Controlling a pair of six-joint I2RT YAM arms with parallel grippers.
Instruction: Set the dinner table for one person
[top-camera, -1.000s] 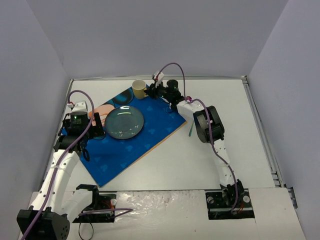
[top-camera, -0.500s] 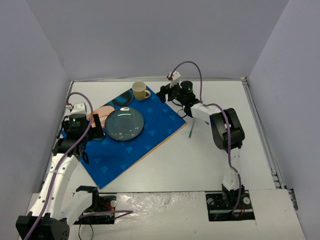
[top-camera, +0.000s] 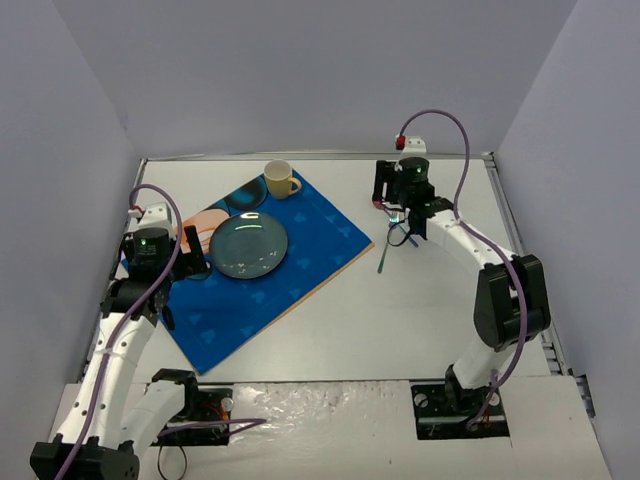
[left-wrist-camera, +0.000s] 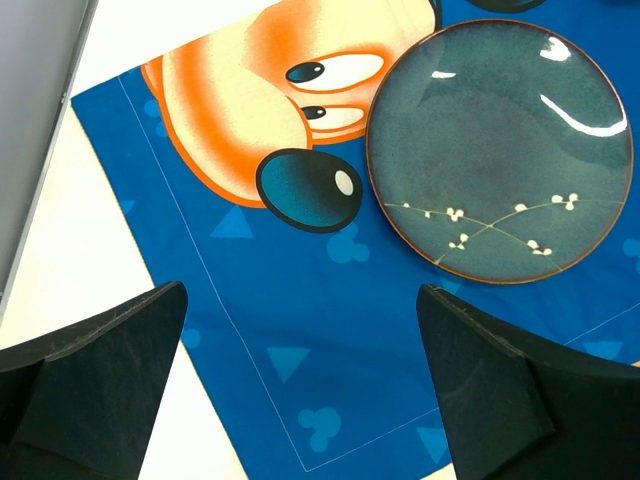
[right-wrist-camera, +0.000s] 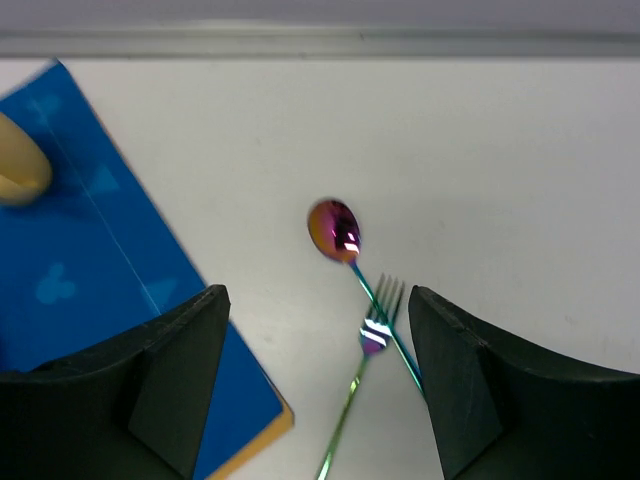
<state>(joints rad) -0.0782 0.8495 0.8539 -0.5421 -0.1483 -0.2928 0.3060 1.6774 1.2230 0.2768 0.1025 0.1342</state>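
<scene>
The white dinner table (top-camera: 420, 310) carries a blue cartoon placemat (top-camera: 270, 275) on its left half. A dark teal plate (top-camera: 248, 245) sits on the mat and shows in the left wrist view (left-wrist-camera: 500, 150). A yellow cup (top-camera: 279, 179) stands at the mat's far corner. An iridescent spoon (right-wrist-camera: 335, 232) and fork (right-wrist-camera: 372, 335) lie crossed on the bare table right of the mat. My right gripper (top-camera: 392, 192) hovers open above them, empty. My left gripper (top-camera: 192, 255) is open and empty over the mat's left part, beside the plate.
The table has a thin metal rim (top-camera: 515, 230) and grey walls on three sides. The placemat's yellow-edged corner (right-wrist-camera: 265, 425) lies just left of the fork. The arm bases stand at the near edge.
My right gripper has swung from the yellow cup at the mat's far corner rightward to above the spoon and fork. The left arm has barely moved.
</scene>
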